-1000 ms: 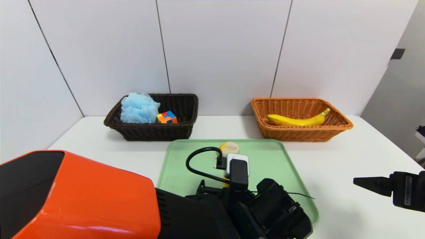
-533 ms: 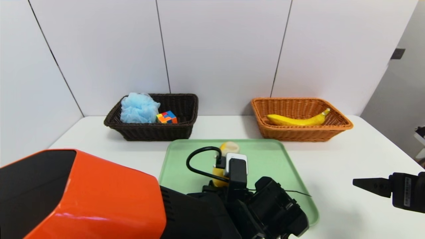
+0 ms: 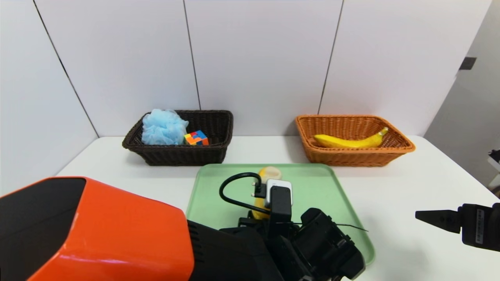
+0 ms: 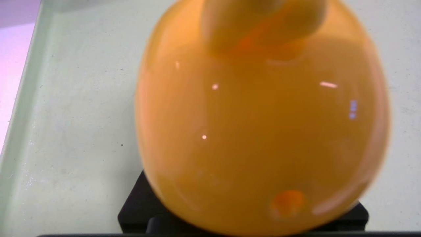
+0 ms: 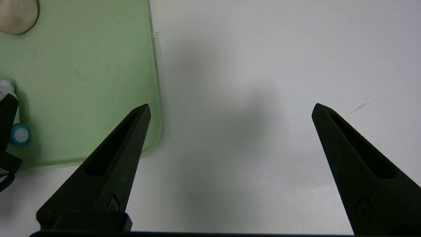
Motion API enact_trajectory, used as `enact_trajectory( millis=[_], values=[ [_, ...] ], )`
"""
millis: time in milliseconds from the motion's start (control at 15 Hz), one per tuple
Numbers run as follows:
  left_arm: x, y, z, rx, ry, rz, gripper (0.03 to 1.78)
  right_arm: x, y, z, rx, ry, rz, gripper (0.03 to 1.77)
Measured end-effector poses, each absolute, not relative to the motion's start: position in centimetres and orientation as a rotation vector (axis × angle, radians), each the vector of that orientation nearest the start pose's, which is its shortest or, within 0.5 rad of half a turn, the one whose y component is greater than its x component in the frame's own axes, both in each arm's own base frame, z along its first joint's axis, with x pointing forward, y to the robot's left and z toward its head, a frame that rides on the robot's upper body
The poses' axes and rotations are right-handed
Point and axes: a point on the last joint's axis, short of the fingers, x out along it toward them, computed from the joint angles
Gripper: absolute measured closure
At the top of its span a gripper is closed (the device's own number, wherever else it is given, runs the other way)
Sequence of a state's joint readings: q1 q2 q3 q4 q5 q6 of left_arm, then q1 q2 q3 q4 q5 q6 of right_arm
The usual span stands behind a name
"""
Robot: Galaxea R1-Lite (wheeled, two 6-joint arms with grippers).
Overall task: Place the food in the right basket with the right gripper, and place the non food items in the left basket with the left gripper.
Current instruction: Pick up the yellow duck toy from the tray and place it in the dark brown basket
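Low at the frame's centre, the left gripper [image 3: 256, 212] hung over the green tray [image 3: 324, 195], hard against a yellow toy [image 4: 260, 131], gripping it. At the right edge, the right gripper [image 5: 230, 110] hovered released above the white table [image 3: 410, 175].

Left arm: orange-shelled, reaching forward and inward from the near left, wrist angled down.
Left hand [image 3: 256, 208]: low, at the arm's far end; fingers closed on the yellow toy.
Right arm: parked at the near right, angled steeply down.
Right hand [image 5: 230, 112]: fingers [image 5: 111, 161] spread wide, holding nothing, pointing inward.
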State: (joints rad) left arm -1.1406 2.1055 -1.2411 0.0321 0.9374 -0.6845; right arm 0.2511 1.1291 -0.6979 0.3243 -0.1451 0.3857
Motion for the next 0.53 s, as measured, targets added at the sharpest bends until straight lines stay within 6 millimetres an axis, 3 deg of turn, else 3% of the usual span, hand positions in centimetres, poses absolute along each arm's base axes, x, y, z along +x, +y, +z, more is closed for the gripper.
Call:
enact_trajectory(
  millis=[267,533],
  values=[
    [17.5,-33.4,11.8,0.109,0.465,-0.039,1.06,13.3,3.1,19.5,0.219,0.753,-0.044,0.10],
    [18.3,-31.9,15.5,0.119,0.418,-0.052,1.06,13.2,3.0,19.3,0.218,0.758,-0.047,0.10]
  ],
)
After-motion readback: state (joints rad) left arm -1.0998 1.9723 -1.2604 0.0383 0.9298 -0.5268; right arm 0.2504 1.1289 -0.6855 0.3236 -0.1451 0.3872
